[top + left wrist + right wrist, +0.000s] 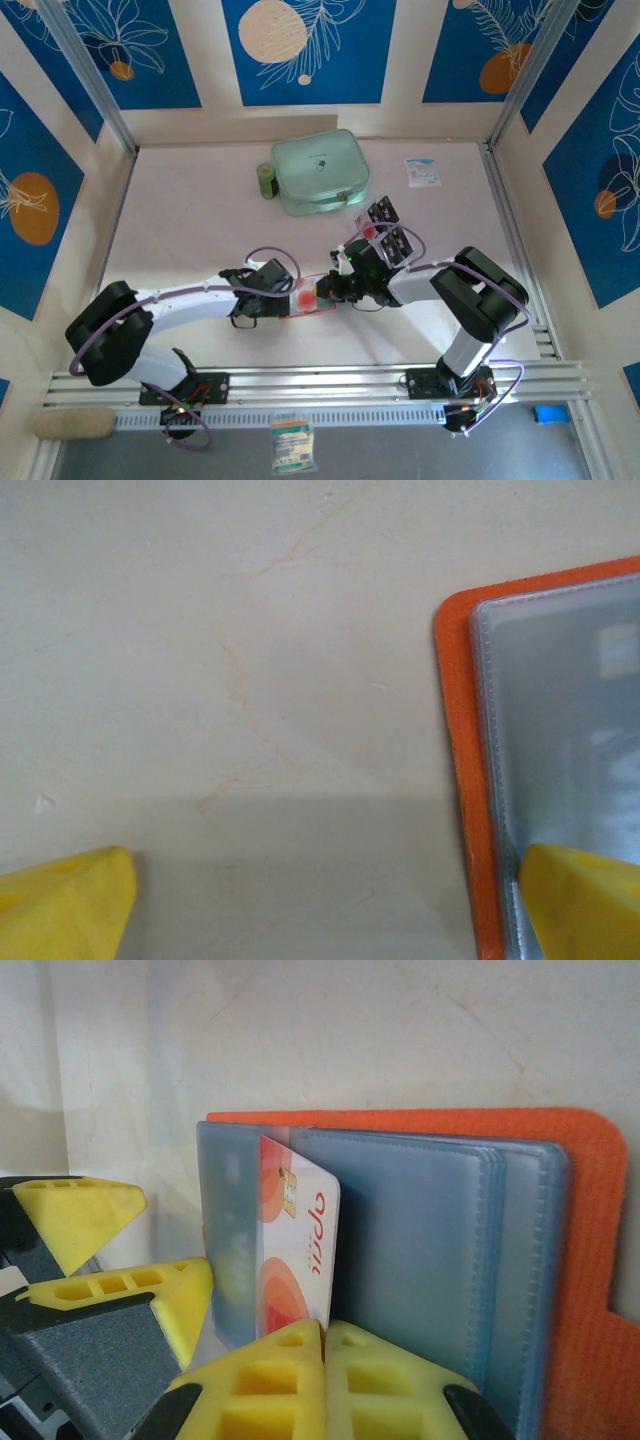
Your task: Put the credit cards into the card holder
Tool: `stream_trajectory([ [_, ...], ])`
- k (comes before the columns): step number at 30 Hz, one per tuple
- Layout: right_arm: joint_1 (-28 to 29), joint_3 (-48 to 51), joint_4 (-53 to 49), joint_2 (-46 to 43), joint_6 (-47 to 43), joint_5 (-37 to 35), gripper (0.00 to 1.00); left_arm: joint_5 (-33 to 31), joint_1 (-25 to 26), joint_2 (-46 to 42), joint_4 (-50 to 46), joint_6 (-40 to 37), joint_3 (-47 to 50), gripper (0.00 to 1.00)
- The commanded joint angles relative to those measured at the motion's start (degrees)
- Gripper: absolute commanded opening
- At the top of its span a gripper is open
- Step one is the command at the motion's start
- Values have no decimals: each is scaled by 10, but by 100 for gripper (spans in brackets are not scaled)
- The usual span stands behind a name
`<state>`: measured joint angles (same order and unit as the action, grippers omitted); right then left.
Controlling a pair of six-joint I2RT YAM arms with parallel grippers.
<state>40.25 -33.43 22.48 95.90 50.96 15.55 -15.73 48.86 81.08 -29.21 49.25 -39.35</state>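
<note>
The right pincer [325, 1360] is pressed together on the trailing edge of a credit card [297, 1250], a white one with red rings and a chip. The card seems partly slid under the leftmost clear leaf [232, 1210] of the card holder [570, 1160], which lies open on the counter [400, 1030] between the two wrists. The left pincer [325, 900] is spread wide and pinches nothing. One finger [585, 905] rests on a pocket near the holder's corner, and the other is over bare counter.

As I judge it, the card is only partly seated. The push should run along the card's own plane, slowly, so the thin edge does not buckle or snag a seam. The left finger should press down firmly, or the holder will skate away. Since the pinching tips will meet the pocket mouth first, it is best to let go and then nudge the card home with the closed tips.
</note>
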Motion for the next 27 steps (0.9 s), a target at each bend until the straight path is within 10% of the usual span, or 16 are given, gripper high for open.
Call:
stream_trajectory([
  [1, -8, 0, -37, -3, -17, 7, 0, -6, -4, -7, -6, 8, 8, 98],
  [27, -6, -45, -83, 30, -42, 44, 0, -4, -4, -5, -1, 8, 10, 98],
])
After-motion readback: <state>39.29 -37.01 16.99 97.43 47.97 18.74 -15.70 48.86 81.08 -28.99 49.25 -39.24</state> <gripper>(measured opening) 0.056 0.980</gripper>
